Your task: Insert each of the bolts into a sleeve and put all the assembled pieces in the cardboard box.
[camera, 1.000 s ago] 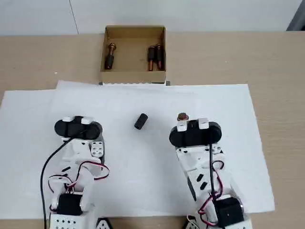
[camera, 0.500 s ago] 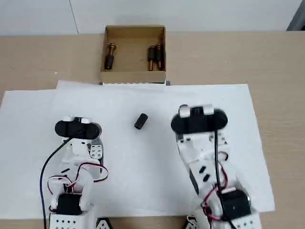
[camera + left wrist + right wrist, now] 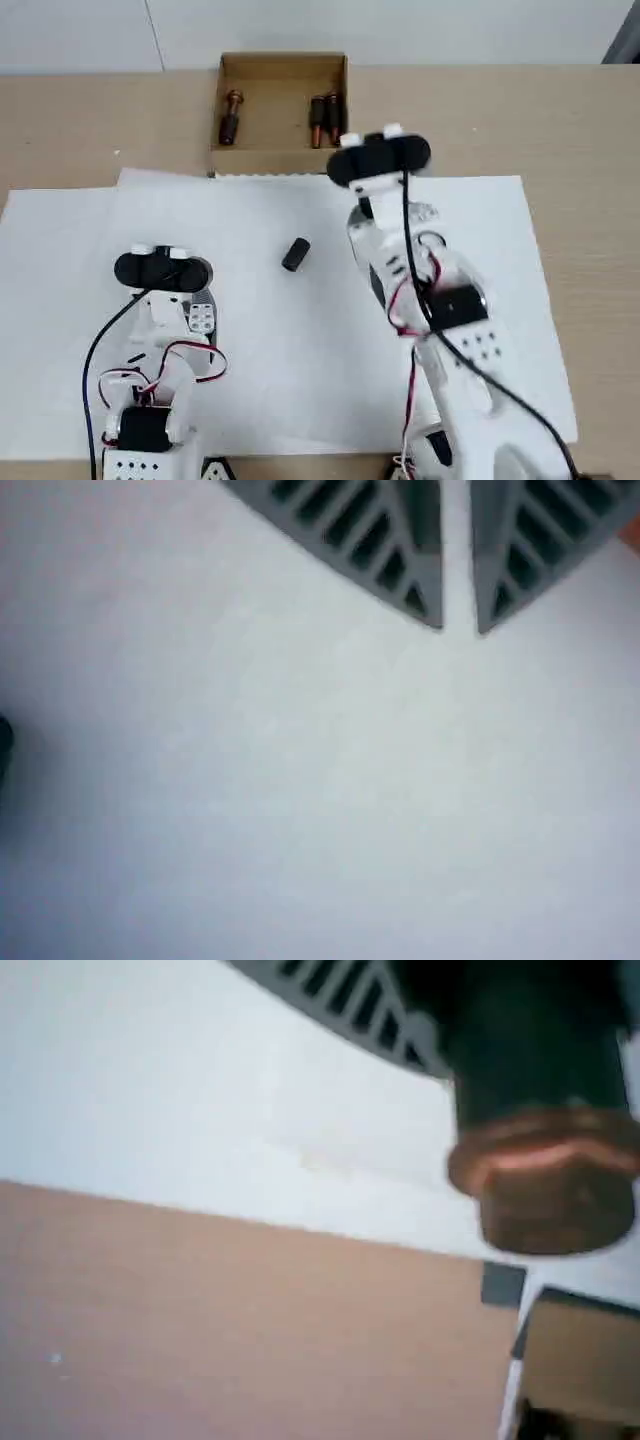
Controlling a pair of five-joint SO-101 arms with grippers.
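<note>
- Looking down from the high view, you see the right arm [image 3: 440, 300] stretched across the white paper [image 3: 480, 230], with its wrist end just beside the front right corner of the cardboard box [image 3: 283, 62].
- Your right gripper [image 3: 490, 1030] is clenched on a bolt [image 3: 545, 1175]. The copper head sticks out of a fitted sleeve [image 3: 530, 1060], which is dark and sits between the fingers.
- In the right wrist view, that held piece hangs above the line where the paper meets the wooden table [image 3: 580, 120], close to a corner of the box.
- Your left gripper [image 3: 458, 628] hangs low over the paper. Its fingers are drawn almost together, leaving a thin slit with nothing in it.
- You have a loose sleeve [image 3: 295, 254] lying on the paper between the two arms, apart from both.
- Inside the box, one assembled piece [image 3: 231, 117] lies at the left and a pair of assembled pieces [image 3: 325, 120] lies side by side at the right.
- The box stands on the table just past the far edge of the paper.
</note>
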